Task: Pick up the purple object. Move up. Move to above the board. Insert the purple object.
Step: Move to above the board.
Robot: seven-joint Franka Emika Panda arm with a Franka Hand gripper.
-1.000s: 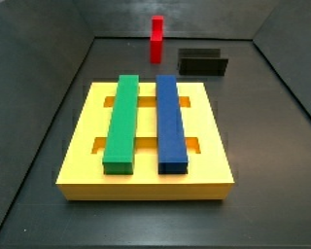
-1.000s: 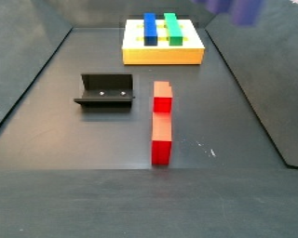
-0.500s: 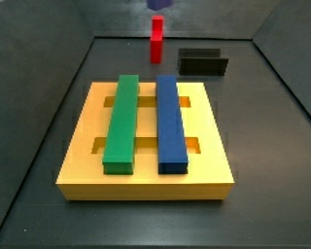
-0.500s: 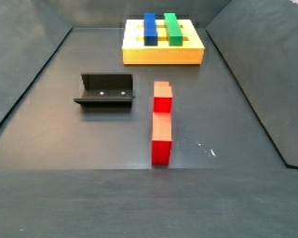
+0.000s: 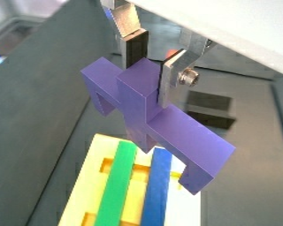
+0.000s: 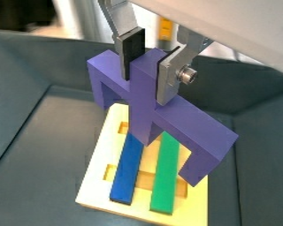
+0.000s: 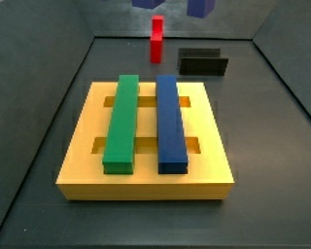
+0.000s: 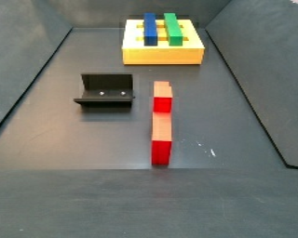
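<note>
My gripper (image 5: 154, 64) is shut on the purple object (image 5: 162, 124), its fingers (image 5: 134, 46) clamping the raised central ridge. Both wrist views show this; in a wrist view the purple object (image 6: 156, 119) hangs high above the board (image 6: 99, 181). The board (image 7: 81, 146) is a yellow slab carrying a green bar (image 7: 120, 122) and a blue bar (image 7: 170, 122). In a side view only the purple object's two legs (image 7: 198, 8) show at the top edge, beyond the board's far end. In a side view the board (image 8: 162, 56) shows, but the gripper is out of frame.
A red upright block (image 7: 157, 39) stands beyond the board and also shows in a side view (image 8: 162, 121). The dark fixture (image 7: 204, 63) stands next to it (image 8: 104, 90). Dark sloping walls enclose the floor.
The held purple object left the top of one side view and came further into the top edge of the other, so it now shows two legs there.
</note>
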